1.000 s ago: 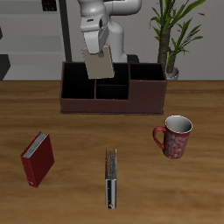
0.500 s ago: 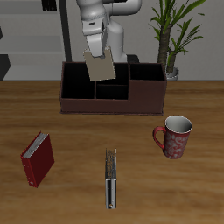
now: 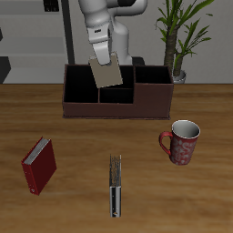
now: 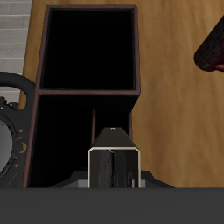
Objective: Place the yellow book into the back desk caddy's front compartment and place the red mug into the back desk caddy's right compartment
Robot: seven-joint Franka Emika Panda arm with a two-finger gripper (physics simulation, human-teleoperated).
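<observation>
My gripper (image 3: 103,52) is shut on the yellow book (image 3: 107,74), a thin tan book that hangs tilted over the back desk caddy (image 3: 82,107). The book's lower edge is above the caddy's middle sections, near the front compartment (image 3: 116,94). In the wrist view the book (image 4: 115,154) shows edge-on between my gripper's (image 4: 115,178) fingers, with black-lined caddy sections (image 4: 90,48) under it. The red mug (image 3: 183,141) stands upright on the table, nearer the front edge than the caddy's right compartment (image 3: 154,80). It also shows in the wrist view (image 4: 213,47).
A red book (image 3: 39,166) lies near the table's front edge. A dark book with a white-grey spine (image 3: 115,185) stands at the front middle. A potted plant (image 3: 180,41) stands behind the caddy's mug-side end. The robot base (image 4: 10,127) is behind the caddy.
My gripper has moved the yellow book slightly lower and toward the mug side over the caddy, and the book tilts more. Nothing else has moved.
</observation>
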